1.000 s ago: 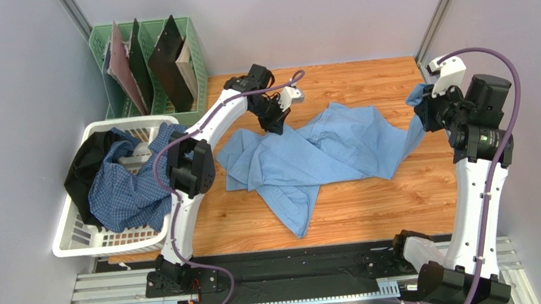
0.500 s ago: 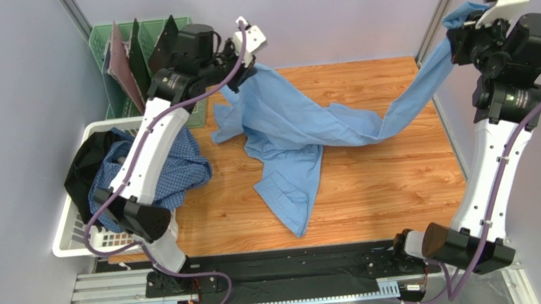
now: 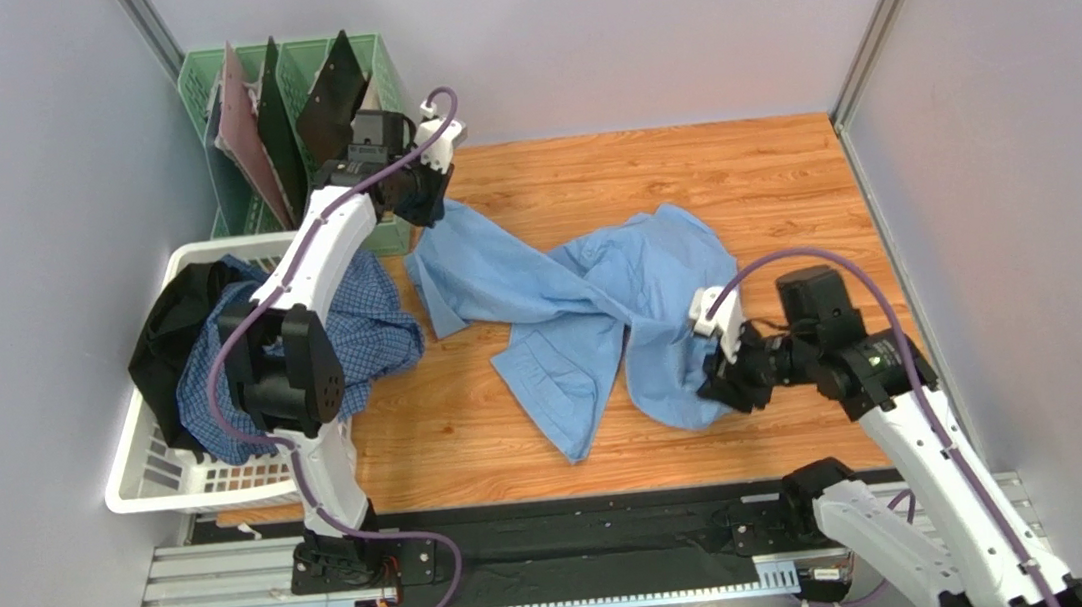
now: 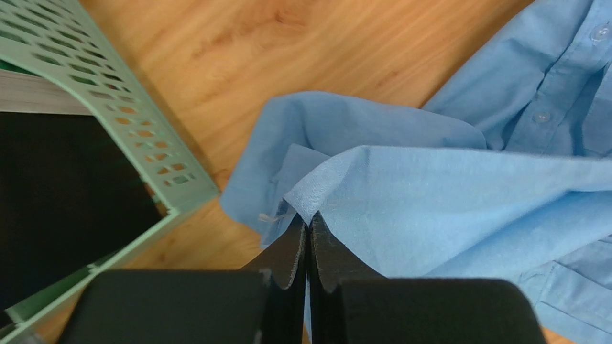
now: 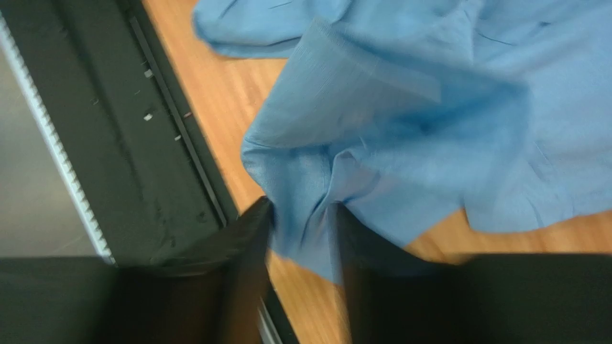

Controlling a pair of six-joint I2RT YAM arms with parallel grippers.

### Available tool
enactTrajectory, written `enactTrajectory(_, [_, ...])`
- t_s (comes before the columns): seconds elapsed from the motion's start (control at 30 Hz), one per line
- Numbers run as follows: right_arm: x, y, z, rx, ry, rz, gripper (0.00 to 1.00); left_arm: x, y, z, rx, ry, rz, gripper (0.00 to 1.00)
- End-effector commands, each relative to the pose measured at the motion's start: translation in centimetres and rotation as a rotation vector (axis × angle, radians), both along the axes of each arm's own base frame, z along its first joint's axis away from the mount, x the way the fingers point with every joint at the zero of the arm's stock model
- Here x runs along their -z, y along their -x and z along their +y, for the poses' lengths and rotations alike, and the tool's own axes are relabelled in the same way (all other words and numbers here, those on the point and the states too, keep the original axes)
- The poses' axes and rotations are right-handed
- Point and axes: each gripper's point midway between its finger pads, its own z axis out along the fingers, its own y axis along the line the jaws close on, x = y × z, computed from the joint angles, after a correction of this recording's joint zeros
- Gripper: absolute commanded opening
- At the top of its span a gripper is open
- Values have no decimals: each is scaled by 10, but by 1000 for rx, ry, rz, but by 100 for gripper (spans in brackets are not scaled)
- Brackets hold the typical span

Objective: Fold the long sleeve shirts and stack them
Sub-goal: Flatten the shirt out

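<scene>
The plain light blue shirt (image 3: 579, 315) lies crumpled across the wooden table (image 3: 790, 172). My left gripper (image 3: 427, 210) is at the far left by the green rack, shut on a corner of that shirt (image 4: 402, 193), and the cloth comes out from its tips (image 4: 309, 222). My right gripper (image 3: 718, 376) hangs low at the shirt's near right edge. Its jaws stand apart with a fold of the blue cloth (image 5: 373, 143) loose between them (image 5: 302, 215). The blue-and-white checked shirt (image 3: 260, 371) is heaped in the white basket.
The white laundry basket (image 3: 144, 489) at the left also holds a dark garment (image 3: 166, 343). The green file rack (image 3: 215, 89) with dark folders stands at the back left, its corner (image 4: 144, 150) close to my left gripper. A black rail (image 5: 144, 143) borders the table's near edge.
Both arms dropped from their raised hold, so the blue shirt fell back onto the table. The right gripper swung nearer and to the left and its jaws parted. The left stays shut on the corner.
</scene>
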Motion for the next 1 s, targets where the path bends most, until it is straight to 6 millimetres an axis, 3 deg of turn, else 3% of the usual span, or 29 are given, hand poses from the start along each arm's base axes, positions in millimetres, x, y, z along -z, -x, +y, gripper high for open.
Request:
enactTrajectory(0.0, [14,4,11,-153,125,-76,87,-14,-3,-11,-8,55,-20,0])
enactTrajectory(0.07, [17,2,9,-138,165,-7,100,-7,-6,-6,-19,50,-8,0])
enactTrajectory(0.13, [8,-7,7,-100,175,5,97,-5,-7,0,-28,55,6,0])
enactTrajectory(0.2, [16,-24,-3,-22,146,66,95,-3,-11,3,-32,62,14,0])
enactTrajectory(0.27, [29,-54,-19,107,131,106,92,-3,-12,3,-26,71,18,0])
enactTrajectory(0.33, [46,-64,-30,158,159,158,87,-4,-11,1,-16,76,18,0])
enactTrajectory(0.4, [61,-60,-33,136,178,221,76,-4,-9,0,-5,75,22,0])
enactTrajectory(0.47, [76,-59,-34,91,207,179,72,-2,-8,1,-1,72,30,0])
enactTrajectory(0.57, [93,-62,-32,35,262,75,72,2,-7,2,4,68,37,0])
enactTrajectory(0.73, [134,-55,-26,-63,391,74,68,8,-3,-1,12,80,61,0])
enactTrajectory(0.83, [153,-64,-32,-53,458,53,70,6,-3,0,19,73,57,0])
enactTrajectory(0.97, [177,-73,-44,-42,544,74,80,5,-2,1,25,63,54,0])
